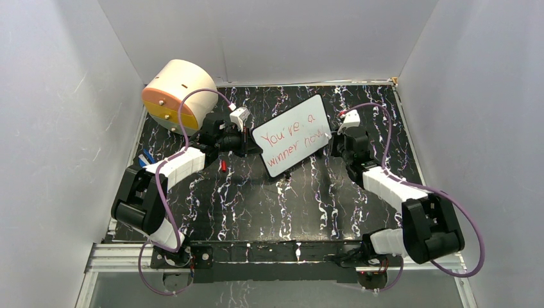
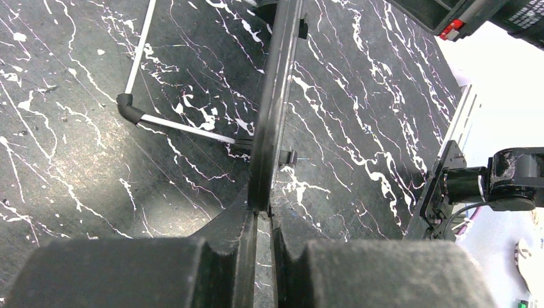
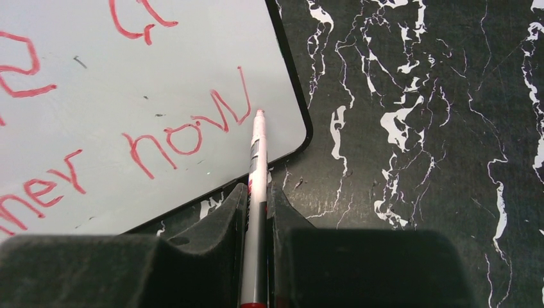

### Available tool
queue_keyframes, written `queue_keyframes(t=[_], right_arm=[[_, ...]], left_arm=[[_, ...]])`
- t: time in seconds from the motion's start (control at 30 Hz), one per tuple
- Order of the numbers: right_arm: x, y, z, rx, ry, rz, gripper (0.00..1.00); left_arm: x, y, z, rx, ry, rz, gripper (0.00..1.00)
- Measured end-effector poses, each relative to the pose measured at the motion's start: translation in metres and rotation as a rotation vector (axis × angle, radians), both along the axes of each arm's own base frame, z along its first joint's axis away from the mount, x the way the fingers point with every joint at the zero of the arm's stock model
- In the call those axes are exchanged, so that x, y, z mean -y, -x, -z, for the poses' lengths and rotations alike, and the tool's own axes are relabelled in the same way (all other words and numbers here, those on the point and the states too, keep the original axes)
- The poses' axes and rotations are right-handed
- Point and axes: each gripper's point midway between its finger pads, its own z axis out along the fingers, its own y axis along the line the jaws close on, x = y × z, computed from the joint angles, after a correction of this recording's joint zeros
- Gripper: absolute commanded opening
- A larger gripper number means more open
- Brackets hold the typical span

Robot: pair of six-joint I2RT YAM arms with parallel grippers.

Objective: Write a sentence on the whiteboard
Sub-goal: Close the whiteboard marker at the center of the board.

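The whiteboard [image 1: 292, 135] is propped up tilted at mid-table, with the sentence [image 1: 290, 137] "You're a winner now" in red across it. My left gripper [image 1: 247, 142] is shut on its left edge. In the left wrist view the board [image 2: 272, 109] runs edge-on out of the gripper [image 2: 260, 208]. My right gripper [image 1: 335, 140] at the board's right side is shut on a red-tipped marker [image 3: 256, 160]. In the right wrist view the marker sticks out of that gripper [image 3: 255, 192], its tip on the whiteboard [image 3: 128, 77] just right of the word "now" [image 3: 186, 135].
A beige drum with an orange face [image 1: 178, 95] lies at the back left. A small red cap [image 1: 222, 166] lies on the black marbled table [image 1: 269, 199] near the left arm. A thin white rod with a black elbow [image 2: 173, 125] is part of the stand on the board's back. White walls enclose three sides.
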Motion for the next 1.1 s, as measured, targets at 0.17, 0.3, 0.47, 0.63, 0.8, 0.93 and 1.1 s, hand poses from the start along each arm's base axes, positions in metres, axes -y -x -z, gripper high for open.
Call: queue_keyframes(t=[0.17,0.3,0.47,0.63,0.8,0.93,1.1], right_arm=[[0.002,0.010,-0.023,0.031,-0.024,-0.002,0.00],[0.005,0.020,-0.049,0.083,-0.049,-0.001,0.00],[0.005,0.034,-0.062,0.093,-0.062,-0.019,0.00],[0.005,0.049,-0.071,0.092,-0.075,-0.045,0.00],[0.007,0.062,-0.076,0.093,-0.082,-0.061,0.00],[0.007,0.071,-0.076,0.085,-0.084,-0.072,0.00],[0.008,0.077,-0.077,0.096,-0.091,-0.080,0.00]], left_arm=[[-0.001,-0.002,0.000,0.004,-0.008,-0.014,0.27],[-0.006,-0.006,-0.002,0.011,-0.026,-0.056,0.43],[-0.014,-0.011,-0.025,0.058,-0.021,-0.125,0.56],[-0.030,-0.015,-0.063,0.124,-0.004,-0.256,0.64],[-0.060,-0.010,-0.087,0.137,-0.034,-0.437,0.68],[-0.092,0.001,-0.089,0.106,-0.097,-0.590,0.68],[-0.127,0.018,-0.067,0.036,-0.222,-0.722,0.64]])
